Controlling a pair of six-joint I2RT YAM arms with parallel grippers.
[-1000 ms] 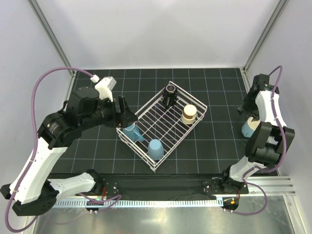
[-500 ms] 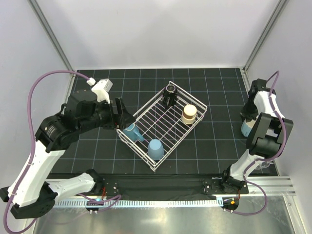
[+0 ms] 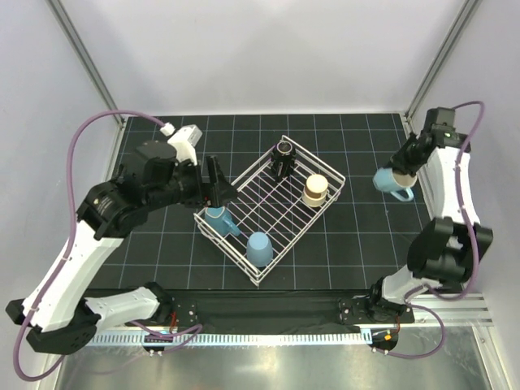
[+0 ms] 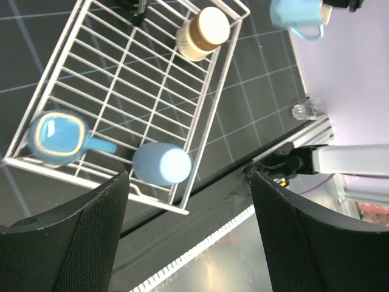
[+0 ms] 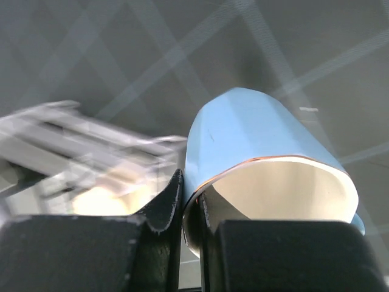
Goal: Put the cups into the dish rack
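Grip check, right side: my right gripper (image 5: 189, 204) is clamped on the rim wall of the pale blue handled mug (image 3: 395, 181), one finger inside the mouth, one outside. The mug hangs tilted and appears lifted off the black gridded table (image 3: 357, 236), to the right of the white wire dish rack (image 3: 268, 199) and apart from it.

I judge it rigid, glazed and slick. It is light enough, but a one-sided rim pinch lets it swing, and it would chip against wire. The rim wall away from the handle looks the sound place to hold.

My left gripper (image 3: 218, 180) hovers over the rack's left end, fingers (image 4: 79, 231) spread wide, empty.

Racked: blue handled mug (image 4: 56, 136), light blue tumbler (image 4: 161, 163), beige cup (image 4: 203, 31), small dark cup (image 3: 283, 153).

A clear glass (image 4: 302, 111) stands by the near rail; I cannot find it from overhead. The mug's handle is mostly cut off in the right wrist view, and the rack there is blur. Lift height unclear.
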